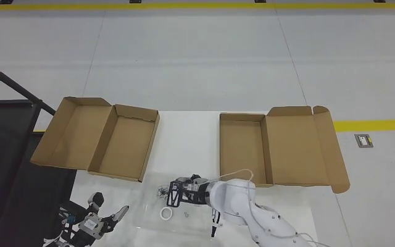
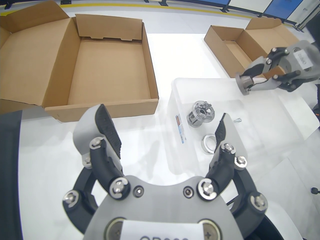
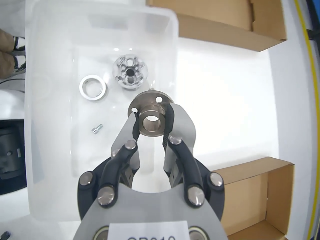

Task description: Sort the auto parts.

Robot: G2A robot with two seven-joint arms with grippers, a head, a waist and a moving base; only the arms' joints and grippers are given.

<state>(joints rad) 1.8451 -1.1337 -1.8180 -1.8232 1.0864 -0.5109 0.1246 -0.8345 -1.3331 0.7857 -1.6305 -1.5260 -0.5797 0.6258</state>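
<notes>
R gripper [image 3: 153, 116] pinched on flanged bushing [image 3: 148, 101], over clear bin [image 3: 172, 26]. Ring [image 3: 92, 87], slotted hub [image 3: 130, 72] and bolt [image 3: 97, 128] are inside. L gripper [image 2: 162, 117] spread beside bin. Risk: smooth round barrel, thin pad contact; may slip or twist en route to cardboard box [image 3: 225, 33].

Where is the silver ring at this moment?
In the right wrist view, the silver ring lies inside the clear bin, beside the slotted hub.
</notes>
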